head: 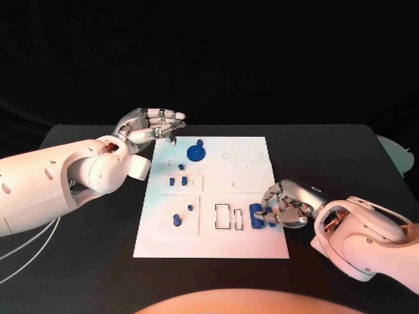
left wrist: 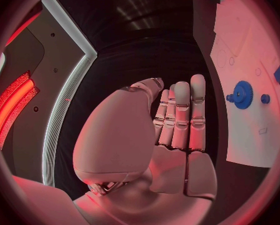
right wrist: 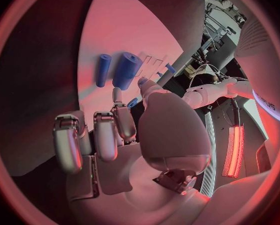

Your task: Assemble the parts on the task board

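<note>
The robot's right hand [head: 287, 208] is hovering over the near right edge of the white rectangular task board [head: 247, 245], fingers curling beside two blue cylindrical pegs [head: 258, 216], apparently to pick one; whether it is grasping is unclear. The left hand [head: 151, 125] is hovering released at the far left, keeping clear.

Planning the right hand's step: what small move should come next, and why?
Probably close the right hand on the blue cylinder lying beside its fingertips on the task board. The hand looks empty with its fingers curled near two cylinders; the left hand hovers open off the board's far corner.
</note>
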You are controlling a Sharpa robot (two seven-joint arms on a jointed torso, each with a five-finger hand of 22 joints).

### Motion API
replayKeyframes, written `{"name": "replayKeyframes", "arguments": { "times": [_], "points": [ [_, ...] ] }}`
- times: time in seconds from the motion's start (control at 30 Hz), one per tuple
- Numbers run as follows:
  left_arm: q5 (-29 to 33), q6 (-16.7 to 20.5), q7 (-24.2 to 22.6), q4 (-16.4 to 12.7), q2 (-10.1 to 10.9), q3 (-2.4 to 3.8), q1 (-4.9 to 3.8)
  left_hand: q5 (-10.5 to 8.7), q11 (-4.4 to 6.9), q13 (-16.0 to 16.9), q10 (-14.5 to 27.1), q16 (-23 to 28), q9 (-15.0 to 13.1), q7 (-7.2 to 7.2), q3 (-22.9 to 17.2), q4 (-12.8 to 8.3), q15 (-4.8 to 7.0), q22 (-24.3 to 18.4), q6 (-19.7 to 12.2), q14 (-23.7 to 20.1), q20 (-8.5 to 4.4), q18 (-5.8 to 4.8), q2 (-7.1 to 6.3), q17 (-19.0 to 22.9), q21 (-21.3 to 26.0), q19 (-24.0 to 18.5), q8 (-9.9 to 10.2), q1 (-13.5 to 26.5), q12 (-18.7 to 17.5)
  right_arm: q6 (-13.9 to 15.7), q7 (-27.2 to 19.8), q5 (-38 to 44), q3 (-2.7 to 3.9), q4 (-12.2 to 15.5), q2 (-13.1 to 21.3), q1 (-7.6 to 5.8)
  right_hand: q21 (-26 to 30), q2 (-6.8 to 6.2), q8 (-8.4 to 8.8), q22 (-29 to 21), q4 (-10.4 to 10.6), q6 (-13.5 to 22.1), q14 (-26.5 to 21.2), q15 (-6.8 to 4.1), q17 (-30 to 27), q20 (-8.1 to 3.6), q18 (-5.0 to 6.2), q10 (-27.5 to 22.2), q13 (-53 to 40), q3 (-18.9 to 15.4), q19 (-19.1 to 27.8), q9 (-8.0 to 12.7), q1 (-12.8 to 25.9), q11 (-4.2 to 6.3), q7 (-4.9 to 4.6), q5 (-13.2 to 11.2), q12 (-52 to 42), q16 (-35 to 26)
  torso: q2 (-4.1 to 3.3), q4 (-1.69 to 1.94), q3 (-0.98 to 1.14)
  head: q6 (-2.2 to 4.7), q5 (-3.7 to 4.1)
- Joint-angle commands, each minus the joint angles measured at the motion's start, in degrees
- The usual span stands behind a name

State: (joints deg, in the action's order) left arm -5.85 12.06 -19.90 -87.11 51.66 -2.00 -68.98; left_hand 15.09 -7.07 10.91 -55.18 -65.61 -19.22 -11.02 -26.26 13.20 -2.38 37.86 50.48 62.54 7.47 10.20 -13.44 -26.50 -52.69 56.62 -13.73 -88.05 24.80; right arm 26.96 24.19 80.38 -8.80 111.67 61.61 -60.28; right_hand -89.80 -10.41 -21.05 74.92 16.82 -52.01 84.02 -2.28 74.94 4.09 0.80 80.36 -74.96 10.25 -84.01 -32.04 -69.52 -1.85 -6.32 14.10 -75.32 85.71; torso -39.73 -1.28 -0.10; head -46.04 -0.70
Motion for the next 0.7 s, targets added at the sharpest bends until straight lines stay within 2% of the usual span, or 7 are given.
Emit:
{"name": "replayKeyframes", "arguments": {
  "times": [0.03,0.5,0.7],
  "points": [
    [0.19,-1.0,-0.34,-0.23,0.02,0.03,-0.03,0.03,-0.03,0.05,0.26,0.12,0.06,-0.08,-0.23,0.01,-0.2,-0.09,-0.45,-0.13,0.15,0.38,0.08,0.05,0.28,-0.16,0.33,0.64,0.34,-1.03,1.81,1.47,-0.01,-0.36,-0.51,0.34,-0.2,0.06,-0.47,15.08,-0.04,0.02,3.76,-0.03,2.92,-0.31,-0.8,0.27,-1.76,-0.57,-5.99,-0.13,0.91,0.18,0.14,0.13,-0.34,0.2,-0.02,-0.1,-0.05,-0.1,-0.11],
    [0.19,-1.42,0.03,-0.4,0.29,0.03,-0.03,0.03,-0.04,0.07,0.31,0.1,0.05,-0.08,-0.26,0.03,-0.22,-0.11,-0.46,-0.13,0.17,0.38,0.1,0.08,0.32,-0.16,0.3,0.76,0.43,-4.14,5.8,5.39,-0.01,-1.28,-2.53,1.31,-0.2,0.78,-1.18,15.08,0.0,-0.26,3.72,-0.17,2.97,-0.4,-0.8,0.13,-1.81,-3.08,-5.99,-0.39,2.44,0.36,0.37,-0.92,-0.21,0.23,0.08,-0.08,-0.1,-0.4,-0.37],
    [0.19,-1.66,0.27,-0.44,0.31,0.02,-0.03,0.02,-0.06,0.07,0.38,0.09,0.05,-0.1,-0.25,0.09,-0.24,-0.13,-0.49,-0.14,0.19,0.38,0.08,0.11,0.35,-0.17,0.3,0.92,0.47,-4.11,8.0,6.3,0.0,-1.8,-3.88,1.85,-0.2,1.35,-1.63,15.08,0.02,-0.25,3.75,-0.24,3.14,-0.46,-0.8,0.17,-1.94,-5.35,-5.99,-0.55,3.12,0.45,0.48,-1.91,-0.24,0.29,0.08,-0.11,-0.12,-0.28,-0.4]
  ]
}}
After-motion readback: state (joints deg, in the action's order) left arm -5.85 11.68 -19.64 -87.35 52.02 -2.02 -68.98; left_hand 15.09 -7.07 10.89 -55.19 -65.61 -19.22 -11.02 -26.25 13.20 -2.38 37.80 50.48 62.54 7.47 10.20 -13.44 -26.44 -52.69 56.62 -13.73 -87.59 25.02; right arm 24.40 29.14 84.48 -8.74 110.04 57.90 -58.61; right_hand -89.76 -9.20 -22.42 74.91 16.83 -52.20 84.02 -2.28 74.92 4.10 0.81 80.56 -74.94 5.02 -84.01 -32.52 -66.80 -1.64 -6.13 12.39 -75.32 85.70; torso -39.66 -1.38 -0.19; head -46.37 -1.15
